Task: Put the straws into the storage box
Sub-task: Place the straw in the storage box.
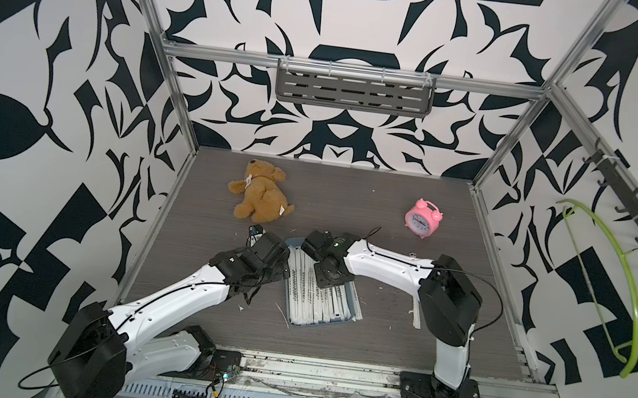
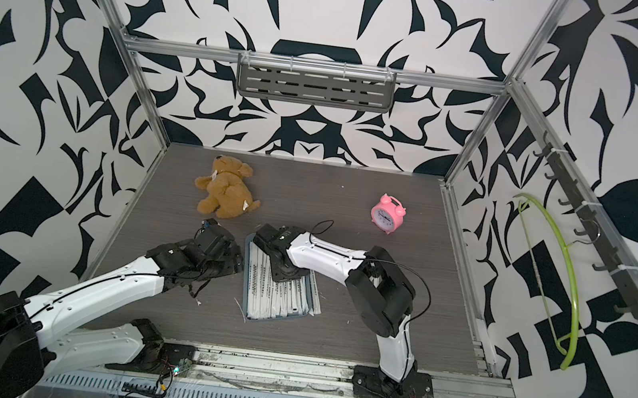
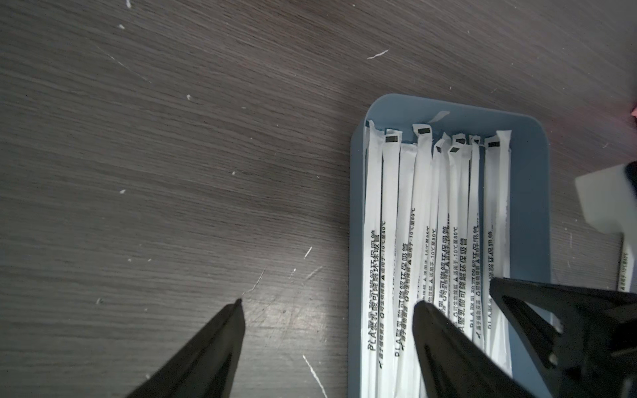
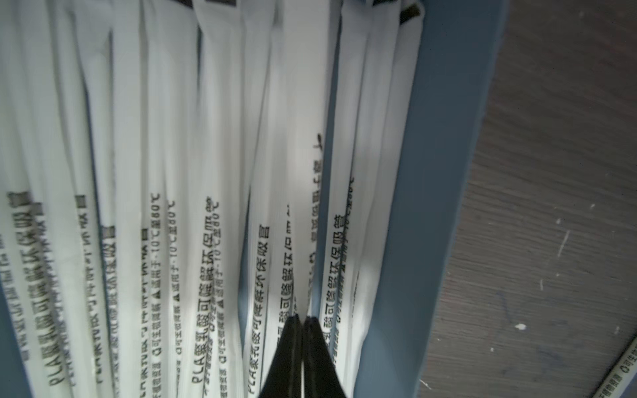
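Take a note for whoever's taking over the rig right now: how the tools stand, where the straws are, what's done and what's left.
Left tool: open and empty, straddling one long rim of the storage box.
Right tool: shut, tips down among the straws in the box; whether it pinches one is unclear.
Done: most straws lie lengthwise in the box.
To do: a loose straw lies on the table by the right arm, and a few straws stick out over the box's rim on that side. Get these inside.
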You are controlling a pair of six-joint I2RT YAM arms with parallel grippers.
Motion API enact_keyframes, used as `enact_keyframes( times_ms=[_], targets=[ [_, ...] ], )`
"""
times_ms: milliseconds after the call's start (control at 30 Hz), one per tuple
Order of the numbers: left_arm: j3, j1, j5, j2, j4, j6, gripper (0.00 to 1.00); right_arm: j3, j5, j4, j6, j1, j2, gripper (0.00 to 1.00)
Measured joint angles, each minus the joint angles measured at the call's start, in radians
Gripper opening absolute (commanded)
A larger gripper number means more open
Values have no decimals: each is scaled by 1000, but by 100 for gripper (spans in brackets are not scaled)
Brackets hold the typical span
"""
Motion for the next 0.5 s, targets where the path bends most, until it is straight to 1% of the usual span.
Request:
enact_keyframes(
  times_ms=[67,233,333,433,500],
  targets=[
    [-1,0,4,3,5,0,84,0,0,6,6,2,6,9],
    [-1,0,13,8,6,2,84,1,5,16,11,5,15,25],
    [-1,0,13,6,6,5,84,1,11,5,10,5,8,30],
    [-1,0,10,-4,6,8,84,1,10,-15,6,5,-27,30],
    [2,0,6,-14,2,13,82,-2,5,-30,5,-5,-76,27]
  ],
)
